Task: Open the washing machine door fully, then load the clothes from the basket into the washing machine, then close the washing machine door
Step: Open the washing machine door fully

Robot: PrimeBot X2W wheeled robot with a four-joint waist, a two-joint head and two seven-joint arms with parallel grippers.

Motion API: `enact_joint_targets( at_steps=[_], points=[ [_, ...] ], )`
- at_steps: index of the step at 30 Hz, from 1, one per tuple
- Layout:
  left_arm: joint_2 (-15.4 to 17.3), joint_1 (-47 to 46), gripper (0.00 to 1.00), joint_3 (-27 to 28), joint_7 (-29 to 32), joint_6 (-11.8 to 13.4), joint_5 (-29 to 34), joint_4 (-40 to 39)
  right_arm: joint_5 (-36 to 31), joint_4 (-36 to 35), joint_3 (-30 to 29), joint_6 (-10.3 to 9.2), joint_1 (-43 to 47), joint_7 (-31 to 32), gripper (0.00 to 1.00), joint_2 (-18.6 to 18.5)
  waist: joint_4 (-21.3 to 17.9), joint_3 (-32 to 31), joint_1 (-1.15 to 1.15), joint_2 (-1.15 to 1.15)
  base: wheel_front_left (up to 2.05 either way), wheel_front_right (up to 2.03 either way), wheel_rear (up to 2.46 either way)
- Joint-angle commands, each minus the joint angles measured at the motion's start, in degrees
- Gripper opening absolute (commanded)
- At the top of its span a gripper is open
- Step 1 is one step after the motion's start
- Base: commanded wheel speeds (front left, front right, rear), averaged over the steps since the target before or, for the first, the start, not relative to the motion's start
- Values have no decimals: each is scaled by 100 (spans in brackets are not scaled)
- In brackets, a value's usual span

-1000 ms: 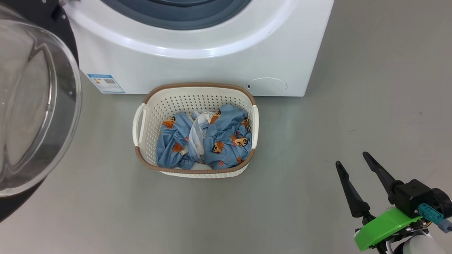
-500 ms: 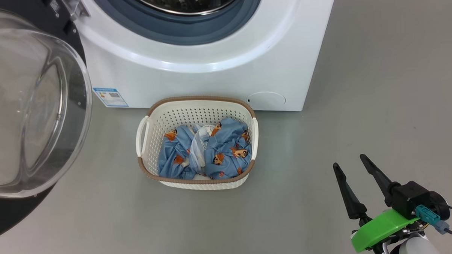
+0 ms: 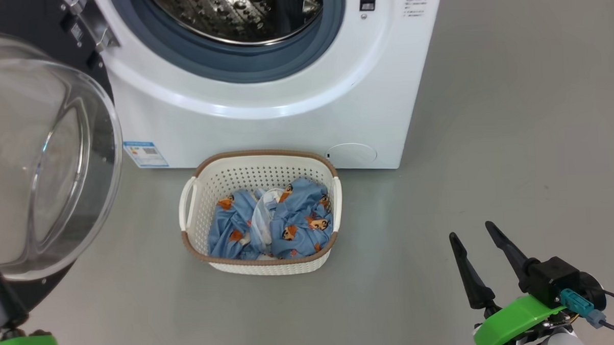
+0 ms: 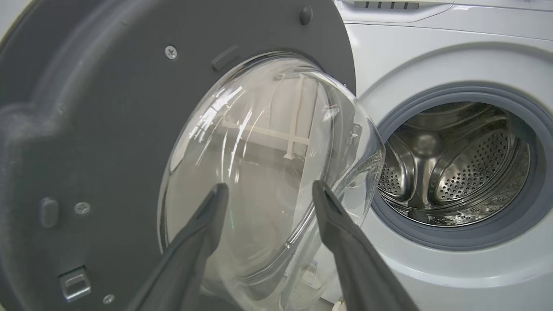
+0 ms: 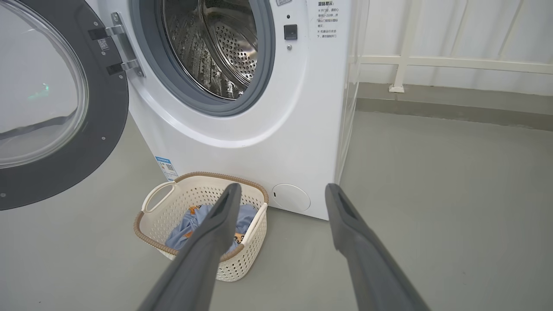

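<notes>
So, grey floor (image 3: 515,134) | basket (image 3: 220,178) by washing machine (image 3: 264,128), clothes (image 3: 293,229) inside | washing machine door (image 3: 46,166) open | left end effector (image 4: 268,185) and right end effector (image 3: 470,229) both wide

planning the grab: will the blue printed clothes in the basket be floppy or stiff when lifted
The crumpled light-blue printed fabric clothes lie in soft folds, so they will probably be floppy and drape from a pinch. They are tangled with white cloth, so one piece may drag others up. The small cream perforated plastic basket looks light and might shift.
</notes>
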Motion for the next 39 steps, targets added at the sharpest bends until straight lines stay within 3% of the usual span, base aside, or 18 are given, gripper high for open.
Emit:
enact_joint_targets(
  at_steps=[1,13,22,39],
  points=[
    [173,86,100,-1,-28,104,-44,-290,70,-150,126,35,-2,-69,100,25,-93,-68,0,0,0,0,0],
    [172,818,100,-1245,-28,116,301,-784,-4,-264,95,35,144,-69,100,158,-522,-337,0,0,0,0,0],
    [172,1099,100,-1697,-28,94,825,-737,-109,-424,24,35,273,-69,100,216,-773,-503,0,0,0,0,0],
    [172,1537,100,-2167,-28,469,824,-562,-306,-598,-55,35,499,-69,100,288,-953,-788,0,0,0,0,0]
  ],
)
